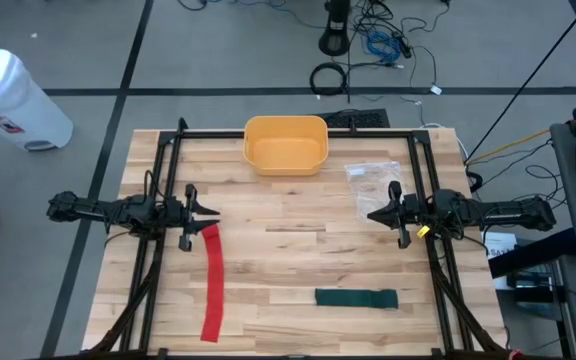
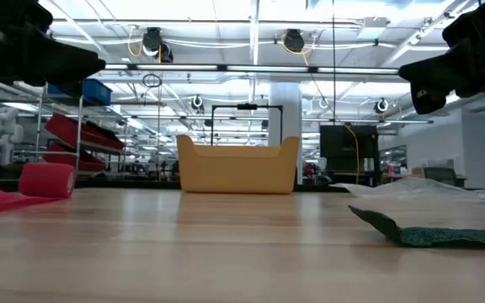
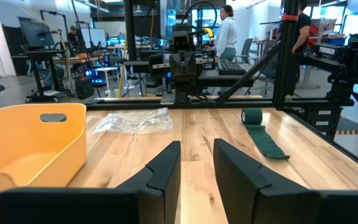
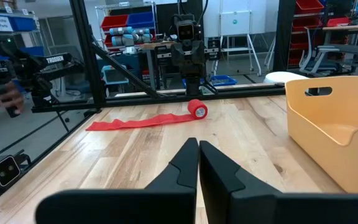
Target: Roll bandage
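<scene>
A red bandage (image 1: 211, 280) lies as a long strip on the wooden table's left half, running toward the near edge, with a small roll (image 4: 197, 109) at its far end. A dark green bandage (image 1: 356, 298) lies flat at the near right, partly rolled at its right end (image 3: 252, 116). My left gripper (image 1: 213, 211) hangs level above the table just beyond the red roll, its fingers (image 3: 166, 168) a little apart around nothing. My right gripper (image 1: 371, 214) hangs level over the table's right side, shut and empty.
A yellow bin (image 1: 285, 143) stands at the far middle of the table. A clear plastic bag (image 1: 373, 175) lies to the bin's right, near my right gripper. A black frame (image 1: 298, 132) runs around the table. Bare wood lies between the two arms.
</scene>
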Tool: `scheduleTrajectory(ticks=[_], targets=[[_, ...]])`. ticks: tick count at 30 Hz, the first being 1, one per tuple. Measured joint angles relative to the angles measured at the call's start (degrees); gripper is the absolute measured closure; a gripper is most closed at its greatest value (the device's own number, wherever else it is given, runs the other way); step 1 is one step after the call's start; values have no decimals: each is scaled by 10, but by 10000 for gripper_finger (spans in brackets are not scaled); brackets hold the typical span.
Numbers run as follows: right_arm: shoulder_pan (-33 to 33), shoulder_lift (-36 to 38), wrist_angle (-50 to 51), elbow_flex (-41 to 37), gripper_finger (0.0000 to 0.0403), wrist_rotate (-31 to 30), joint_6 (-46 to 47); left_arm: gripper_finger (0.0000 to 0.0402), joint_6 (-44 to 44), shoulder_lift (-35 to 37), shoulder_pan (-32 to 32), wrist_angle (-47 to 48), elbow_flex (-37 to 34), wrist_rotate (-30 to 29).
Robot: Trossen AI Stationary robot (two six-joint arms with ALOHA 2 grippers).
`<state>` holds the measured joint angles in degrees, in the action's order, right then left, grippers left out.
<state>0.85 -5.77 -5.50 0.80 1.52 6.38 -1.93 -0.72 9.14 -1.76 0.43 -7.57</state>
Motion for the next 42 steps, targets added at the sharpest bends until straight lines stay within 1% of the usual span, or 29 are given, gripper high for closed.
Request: scheduleTrajectory(ticks=[18, 21, 25, 28, 39, 42], targets=[[0, 0, 0, 0, 403, 0, 0, 300, 0, 0, 0, -5, 0, -2], [0, 0, 0, 0, 403, 0, 0, 300, 0, 0, 0, -7, 0, -16], [0, 0, 0, 0, 403, 0, 0, 300, -2, 0, 0, -10, 0, -49], [0, 0, 0, 0, 403, 0, 0, 300, -4, 0, 0, -11, 0, -58], [0, 0, 0, 0, 403, 0, 0, 300, 1, 0, 0, -10, 0, -58], [0, 0, 0, 0, 403, 0, 0, 310, 1, 0, 0, -8, 0, -32]])
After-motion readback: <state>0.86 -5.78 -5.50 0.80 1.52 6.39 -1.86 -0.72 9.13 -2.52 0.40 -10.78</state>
